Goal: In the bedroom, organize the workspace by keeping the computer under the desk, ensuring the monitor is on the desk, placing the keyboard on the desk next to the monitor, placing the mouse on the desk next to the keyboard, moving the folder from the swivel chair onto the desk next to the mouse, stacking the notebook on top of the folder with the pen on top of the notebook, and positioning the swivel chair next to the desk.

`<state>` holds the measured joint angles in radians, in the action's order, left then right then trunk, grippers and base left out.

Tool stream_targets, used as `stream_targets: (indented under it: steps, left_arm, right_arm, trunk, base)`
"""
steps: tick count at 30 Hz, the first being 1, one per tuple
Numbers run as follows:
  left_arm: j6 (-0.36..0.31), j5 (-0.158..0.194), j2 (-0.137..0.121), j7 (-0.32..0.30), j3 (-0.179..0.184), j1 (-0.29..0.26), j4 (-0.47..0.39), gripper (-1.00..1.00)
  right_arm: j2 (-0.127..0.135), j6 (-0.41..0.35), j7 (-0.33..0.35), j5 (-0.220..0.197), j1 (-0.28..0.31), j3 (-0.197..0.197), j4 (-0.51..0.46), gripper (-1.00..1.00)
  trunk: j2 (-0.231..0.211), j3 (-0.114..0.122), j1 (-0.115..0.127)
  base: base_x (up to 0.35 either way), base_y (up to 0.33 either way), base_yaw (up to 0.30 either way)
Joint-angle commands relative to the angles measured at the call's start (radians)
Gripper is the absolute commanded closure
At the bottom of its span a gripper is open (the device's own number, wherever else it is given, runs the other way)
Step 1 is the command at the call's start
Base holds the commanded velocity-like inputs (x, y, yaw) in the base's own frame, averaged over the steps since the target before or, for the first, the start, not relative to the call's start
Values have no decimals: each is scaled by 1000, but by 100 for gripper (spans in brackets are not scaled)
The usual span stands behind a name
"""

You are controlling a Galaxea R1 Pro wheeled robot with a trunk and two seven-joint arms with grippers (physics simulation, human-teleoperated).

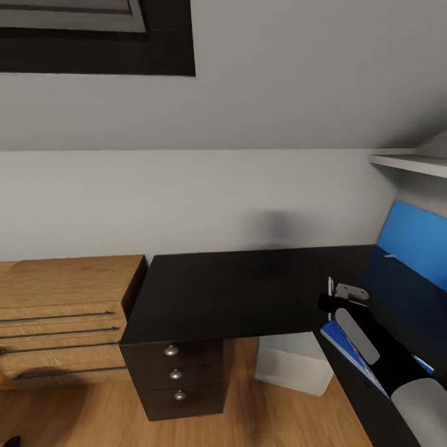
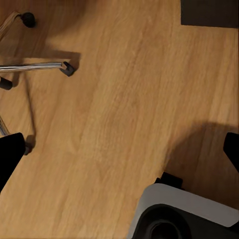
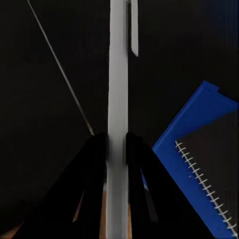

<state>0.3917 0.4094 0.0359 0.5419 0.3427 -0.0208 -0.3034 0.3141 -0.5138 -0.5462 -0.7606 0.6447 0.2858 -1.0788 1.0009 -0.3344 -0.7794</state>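
Pen [image 3: 118,99], a pale slim stick, was clamped between the right gripper [image 3: 116,144]'s black fingers [image 3: 94,164], closed against its sides, above the black desk [image 1: 236,292]. Just beside it the blue folder [image 3: 191,119] lay on the desk with the dark spiral-bound notebook [image 3: 216,159] on top. In the head view the right arm reached over the folder [image 1: 341,338] at the desk's right wing. Below, the computer [image 1: 292,366] stood under the desk, beside black drawers [image 1: 177,375]. A wooden chest [image 1: 62,310] touched the desk's left end. The left gripper [image 2: 119,159]'s tips stood wide apart over wood floor [image 2: 119,99], holding nothing, with the swivel chair [image 2: 35,66]'s metal legs nearby.
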Motion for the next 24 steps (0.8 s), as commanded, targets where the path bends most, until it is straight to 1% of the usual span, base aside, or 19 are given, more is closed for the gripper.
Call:
stream_targets:
  steps: [1, 3, 4, 5, 6, 7, 20, 24]
  left_arm:
    - [4, 8, -1, 6, 9, -1, 0, -100]
    - [4, 8, 0, 6, 9, -1, 0, -100]
    - [4, 8, -1, 6, 9, -1, 0, -100]
    - [4, 8, -1, 6, 9, -1, 0, -100]
    - [4, 8, -1, 6, 9, -1, 0, -100]
    - [4, 8, -1, 6, 9, -1, 0, -100]
    - [4, 8, -1, 7, 7, -1, 0, -100]
    - [4, 7, -1, 7, 7, -1, 0, -100]
  right_arm:
    - [2, -1, -7, -9, 1, 2, 0, 100]
    - [5, -21, -7, -9, 1, -7, 3, 100]
    - [6, -32, -6, -9, 1, -22, 14, 100]
    - [6, -34, -5, -9, 1, -29, 19, 100]
    - [6, -37, -4, -8, 1, -42, 32, 100]
    - [6, -42, 7, -7, 1, -69, 69, 100]
    - [6, -43, 18, -1, 1, -77, 108, 100]
    - [0, -43, 17, 1, 1, -64, 114, 100]
  trunk:
    - [1, -1, 0]
    - [1, 0, 0]
    - [1, 1, 0]
    - [1, 1, 0]
    - [1, 2, 0]
    - [1, 3, 0]
    - [1, 10, 0]
    - [1, 10, 0]
  base:
    - [0, 0, -279]
    - [0, 0, -279]
    - [0, 0, -279]
    - [0, 0, -279]
    - [0, 0, -279]
    - [0, 0, -279]
    - [0, 0, -279]
    - [0, 0, -50]
